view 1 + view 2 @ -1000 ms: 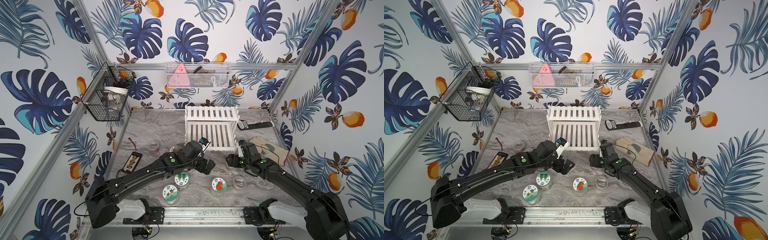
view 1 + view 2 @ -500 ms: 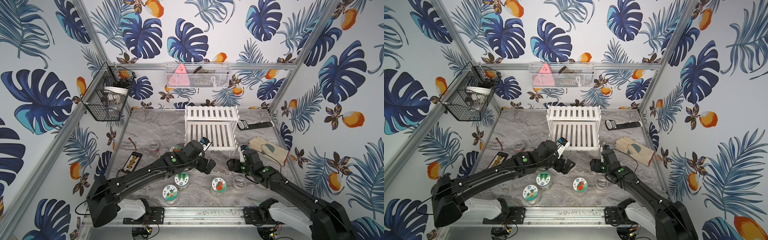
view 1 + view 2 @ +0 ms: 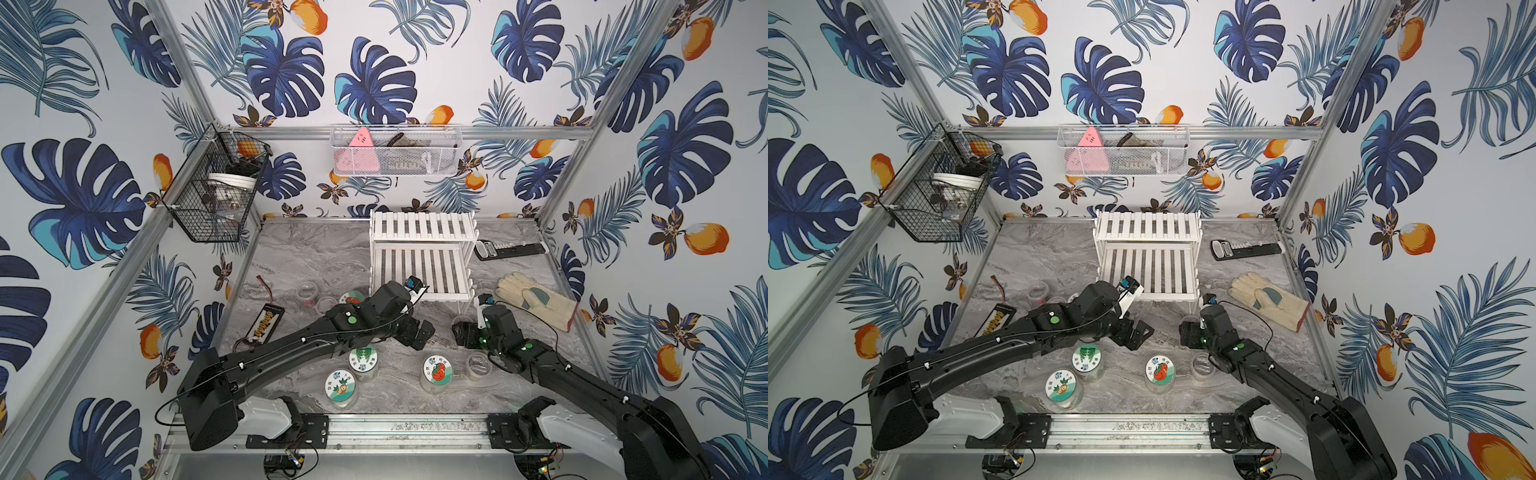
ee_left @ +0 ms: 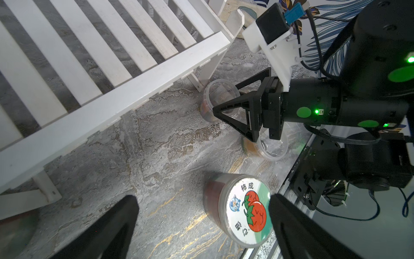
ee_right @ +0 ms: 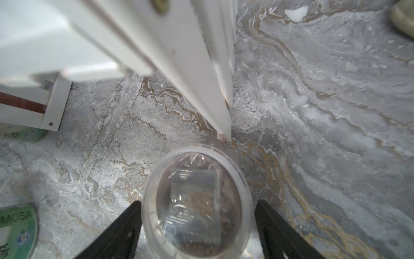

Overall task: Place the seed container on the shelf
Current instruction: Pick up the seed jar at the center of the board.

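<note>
On the grey marbled desk [image 3: 311,257], walled in by leaf-print paper, the right tool [image 5: 198,203] hangs low with its jaws apart on either side of the clear-lidded seed container [image 5: 197,179], which stands upright on the desk just beside the near right leg of the white shelf [image 3: 419,226]. To its left the left tool [image 4: 201,197] hovers above the desk with its jaws spread wide, a tomato-lidded jar [image 4: 246,208] standing just beside one finger. Farther out, a pale glove [image 3: 536,301] lies on the desk to the right of the shelf, and a green-labelled jar [image 3: 363,360] stands left of the tomato one.
</note>
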Action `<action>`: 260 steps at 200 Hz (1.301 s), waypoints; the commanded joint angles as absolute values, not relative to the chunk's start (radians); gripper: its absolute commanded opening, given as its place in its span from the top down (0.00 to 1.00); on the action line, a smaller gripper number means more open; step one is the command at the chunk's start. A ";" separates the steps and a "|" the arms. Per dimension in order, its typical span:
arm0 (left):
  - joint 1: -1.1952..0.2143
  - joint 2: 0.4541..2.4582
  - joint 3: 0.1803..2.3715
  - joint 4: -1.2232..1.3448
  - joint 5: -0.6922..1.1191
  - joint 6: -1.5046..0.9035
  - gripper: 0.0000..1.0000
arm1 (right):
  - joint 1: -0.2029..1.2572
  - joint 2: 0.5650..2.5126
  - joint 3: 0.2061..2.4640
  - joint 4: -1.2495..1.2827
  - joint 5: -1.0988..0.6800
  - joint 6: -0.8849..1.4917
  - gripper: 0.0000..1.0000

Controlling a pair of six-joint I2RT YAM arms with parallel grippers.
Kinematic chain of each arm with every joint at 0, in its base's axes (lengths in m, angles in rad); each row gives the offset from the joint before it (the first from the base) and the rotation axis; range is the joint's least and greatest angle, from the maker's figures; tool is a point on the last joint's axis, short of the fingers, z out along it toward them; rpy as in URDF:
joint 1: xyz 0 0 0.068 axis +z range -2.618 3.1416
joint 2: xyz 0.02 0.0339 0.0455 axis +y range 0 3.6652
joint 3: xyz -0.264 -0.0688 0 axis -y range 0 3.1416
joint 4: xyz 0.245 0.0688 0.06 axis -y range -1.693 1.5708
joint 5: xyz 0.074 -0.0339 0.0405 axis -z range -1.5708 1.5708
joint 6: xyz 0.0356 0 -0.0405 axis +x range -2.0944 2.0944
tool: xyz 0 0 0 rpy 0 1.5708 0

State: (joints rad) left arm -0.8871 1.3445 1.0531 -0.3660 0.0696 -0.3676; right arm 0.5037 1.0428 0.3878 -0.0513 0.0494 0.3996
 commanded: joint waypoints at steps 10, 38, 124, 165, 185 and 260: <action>-0.890 1.345 1.058 -0.341 0.057 -0.363 0.01 | 0.518 1.037 0.365 0.031 0.083 0.379 0.18; -0.890 1.345 1.057 -0.342 0.051 -0.364 0.01 | 0.520 1.060 0.380 0.022 0.080 0.376 0.18; -0.890 1.333 1.053 -0.360 0.035 -0.360 0.01 | 0.522 1.056 0.391 -0.019 0.110 0.393 0.26; -0.890 1.336 1.055 -0.364 0.031 -0.359 0.01 | 0.522 1.030 0.408 -0.077 0.087 0.399 0.30; -0.890 1.338 1.061 -0.367 0.029 -0.359 0.01 | 0.522 1.005 0.433 -0.143 0.062 0.412 0.30; -0.890 1.323 1.074 -0.354 0.002 -0.359 0.01 | 0.523 0.841 0.605 -0.490 -0.103 0.486 0.30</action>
